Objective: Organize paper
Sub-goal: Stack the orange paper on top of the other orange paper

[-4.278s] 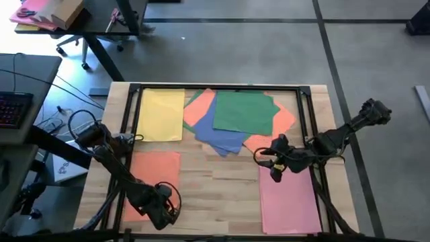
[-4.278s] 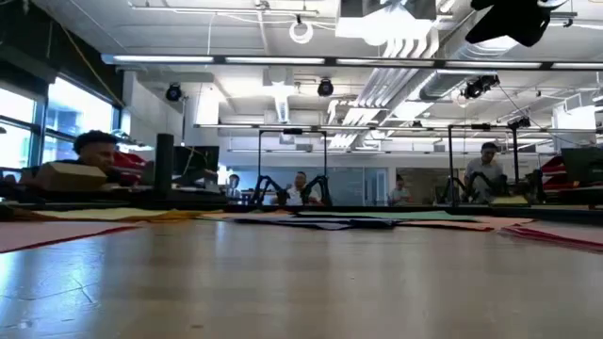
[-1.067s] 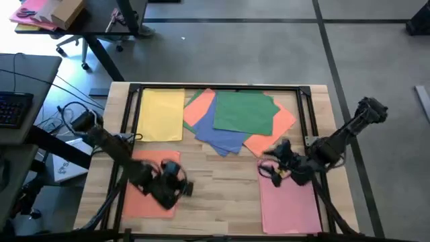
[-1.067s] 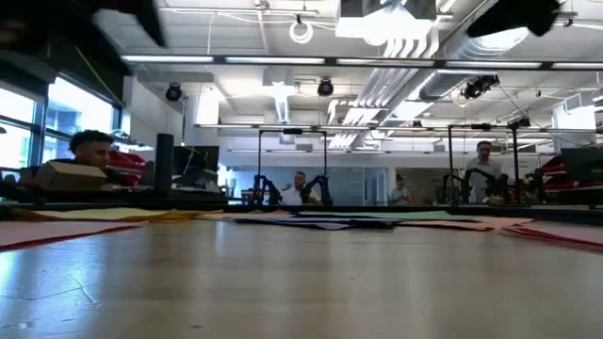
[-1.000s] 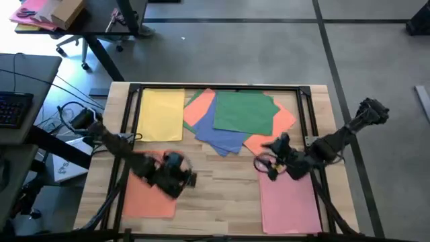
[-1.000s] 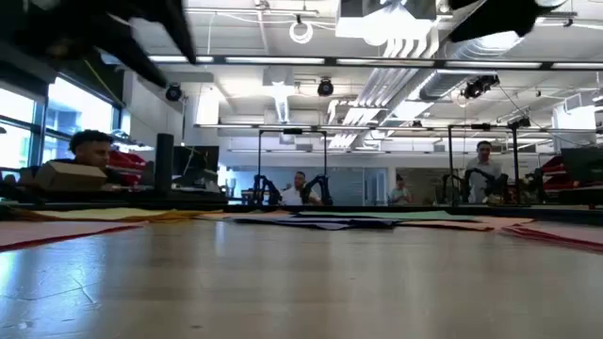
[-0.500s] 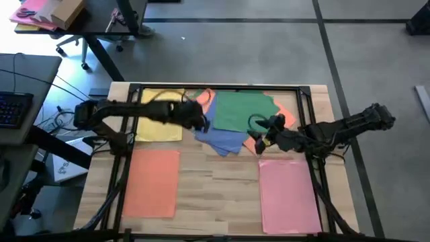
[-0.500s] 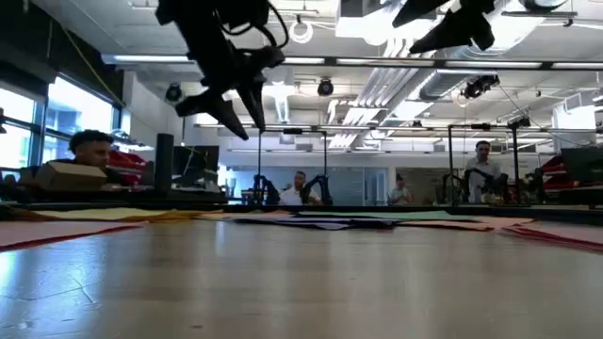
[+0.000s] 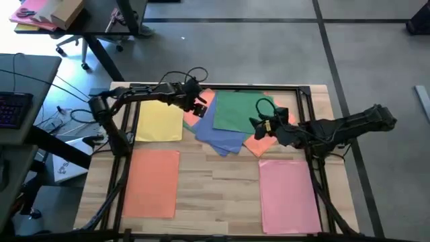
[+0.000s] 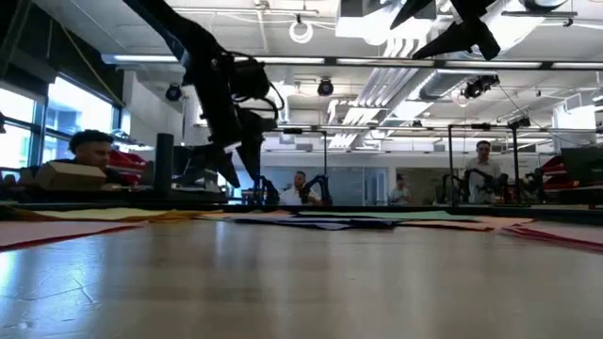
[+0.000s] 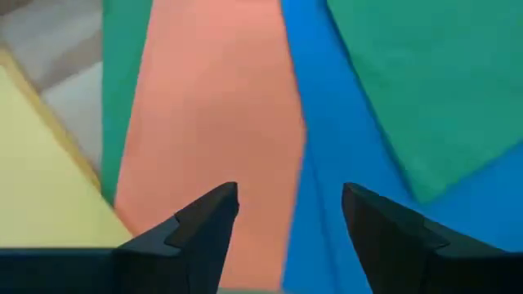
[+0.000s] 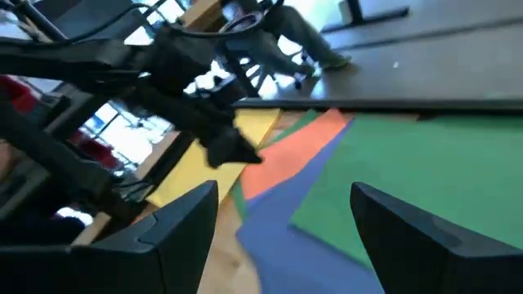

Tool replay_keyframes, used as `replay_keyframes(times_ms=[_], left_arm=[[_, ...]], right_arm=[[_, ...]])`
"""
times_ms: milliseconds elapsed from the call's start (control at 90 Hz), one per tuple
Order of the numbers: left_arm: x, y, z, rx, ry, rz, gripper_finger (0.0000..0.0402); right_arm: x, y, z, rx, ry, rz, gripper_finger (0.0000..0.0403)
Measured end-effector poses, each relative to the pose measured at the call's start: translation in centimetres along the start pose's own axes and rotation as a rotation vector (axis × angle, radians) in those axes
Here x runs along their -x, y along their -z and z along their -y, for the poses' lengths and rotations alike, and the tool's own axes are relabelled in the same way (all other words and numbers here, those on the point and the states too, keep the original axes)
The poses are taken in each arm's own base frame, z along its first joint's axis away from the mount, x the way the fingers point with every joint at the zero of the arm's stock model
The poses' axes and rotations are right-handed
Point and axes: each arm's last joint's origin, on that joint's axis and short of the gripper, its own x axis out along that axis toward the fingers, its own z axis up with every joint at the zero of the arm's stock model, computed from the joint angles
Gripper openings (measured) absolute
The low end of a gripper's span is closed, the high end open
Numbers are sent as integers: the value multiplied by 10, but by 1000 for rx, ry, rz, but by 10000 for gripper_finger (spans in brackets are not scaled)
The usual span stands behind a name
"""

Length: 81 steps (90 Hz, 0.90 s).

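The wooden table [image 9: 222, 178] is the biggest thing here, with a black frame [image 9: 222, 87] around its top.

Two sheets lie alone near the front edge. The orange sheet [image 9: 152, 182] is on the left and the pink sheet [image 9: 287, 195] is on the right. A yellow sheet [image 9: 159, 115] lies flat at the back left.

At the back middle is a messy pile. The green sheet [image 9: 243, 111] is on top. A blue sheet [image 9: 222, 136] sticks out under it toward the front. Another orange sheet [image 9: 201, 107] pokes out on the left of the pile, and one more orange sheet [image 9: 263, 140] shows on the right.

The left gripper [image 9: 198, 105] hangs over the left side of the pile, above the orange sheet there. Its two fingers [image 11: 204, 219] are spread apart and hold nothing.

The right gripper [image 9: 261, 125] hangs over the right side of the pile, near the green sheet's edge. Its fingers [image 12: 184, 219] are wide apart too, with nothing between them.
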Motion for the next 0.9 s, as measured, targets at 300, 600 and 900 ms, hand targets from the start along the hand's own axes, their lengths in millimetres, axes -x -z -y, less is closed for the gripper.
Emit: replay_keyframes(times_ms=[300, 600, 900], left_arm=[[-46, -2, -8, -62, -7, -121, 214], [-59, 2, 29, -176, 111, -20, 214], [-36, -13, 71, -238, 158, 40, 214]], right_arm=[[0, 1, 0, -47, -14, -28, 264], [0, 1, 0, -46, -12, -25, 264], [-3, 0, 3, -33, 10, -38, 264]])
